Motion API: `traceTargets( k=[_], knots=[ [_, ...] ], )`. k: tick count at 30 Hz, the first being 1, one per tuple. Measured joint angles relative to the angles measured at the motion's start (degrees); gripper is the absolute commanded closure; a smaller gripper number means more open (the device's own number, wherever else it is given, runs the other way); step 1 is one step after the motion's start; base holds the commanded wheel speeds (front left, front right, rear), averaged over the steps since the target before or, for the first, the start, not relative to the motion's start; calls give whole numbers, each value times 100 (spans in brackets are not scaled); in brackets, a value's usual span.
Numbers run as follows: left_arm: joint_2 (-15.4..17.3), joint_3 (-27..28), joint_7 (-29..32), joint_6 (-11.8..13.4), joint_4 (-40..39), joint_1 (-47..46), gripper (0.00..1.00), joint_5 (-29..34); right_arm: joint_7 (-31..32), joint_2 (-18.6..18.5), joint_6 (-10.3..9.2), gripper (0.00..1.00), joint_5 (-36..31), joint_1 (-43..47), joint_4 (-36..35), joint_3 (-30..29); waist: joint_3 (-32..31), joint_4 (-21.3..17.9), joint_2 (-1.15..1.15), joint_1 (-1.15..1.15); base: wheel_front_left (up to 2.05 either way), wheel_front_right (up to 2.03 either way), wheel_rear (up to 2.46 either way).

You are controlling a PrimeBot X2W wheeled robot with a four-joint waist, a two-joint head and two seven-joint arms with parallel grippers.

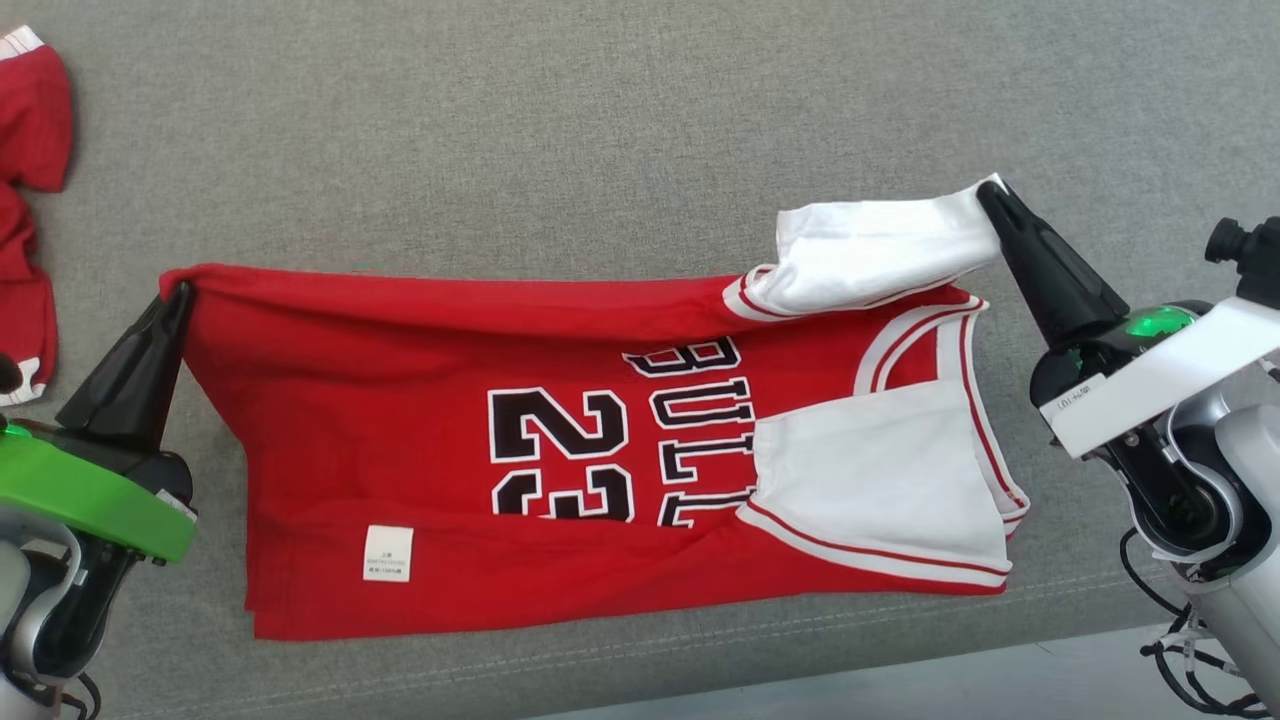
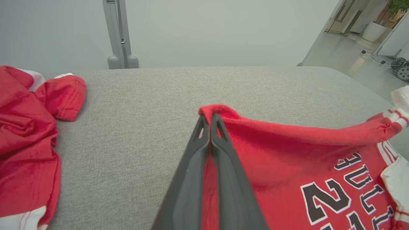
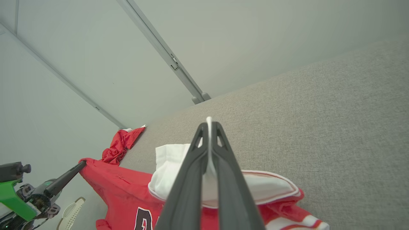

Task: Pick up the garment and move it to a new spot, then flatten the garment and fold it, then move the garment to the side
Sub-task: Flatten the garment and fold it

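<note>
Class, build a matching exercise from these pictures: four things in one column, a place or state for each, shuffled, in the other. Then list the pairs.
Column 1
1. left gripper
2. right gripper
3. care label
4. second red garment

Column 2
A. crumpled at the left end of the grey surface
B. shut on the white sleeve of the jersey
C. flat on the jersey's red cloth
D. shut on the jersey's red corner

Pairs: 1-D, 2-B, 3-C, 4-A

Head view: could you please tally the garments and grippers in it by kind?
Jerseys: 1, the red jersey
Heaps: 1, the crumpled red heap
Grippers: 2, left gripper and right gripper, both shut on the red jersey
Total: 4
</note>
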Motion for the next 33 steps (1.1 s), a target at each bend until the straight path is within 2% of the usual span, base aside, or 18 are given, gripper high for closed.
traceTargets(
  k=[33],
  knots=[
    [-225,370,0,0,-246,727,100,207,-289,30,-51,100,111,699,-423,2,11,-19,0,0,0,0,0]
  ],
)
